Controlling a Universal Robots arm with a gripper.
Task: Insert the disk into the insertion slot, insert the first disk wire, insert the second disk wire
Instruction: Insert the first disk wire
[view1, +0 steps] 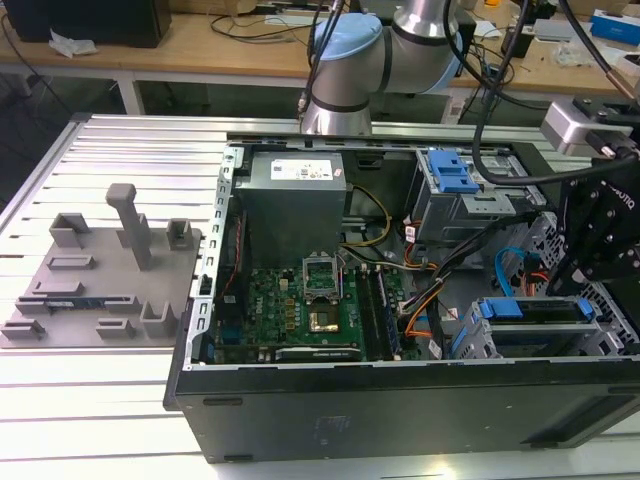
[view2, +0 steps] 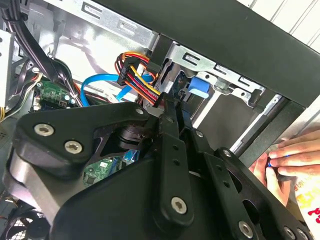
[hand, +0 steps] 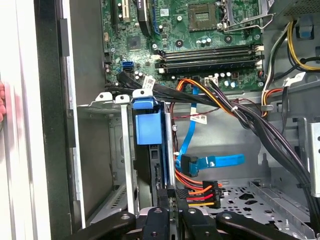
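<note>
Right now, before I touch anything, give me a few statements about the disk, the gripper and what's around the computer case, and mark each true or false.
1. The disk sits in the insertion slot. True.
2. The gripper hangs over the motherboard's processor socket. False: it is down beside the disk, next to a black connector with red, orange and yellow wires.
3. A person's hand is at the outside of the case. True.
4. The grey fixture plate lies inside the case. False: it lies on the table outside the case, at the exterior view's left.
</note>
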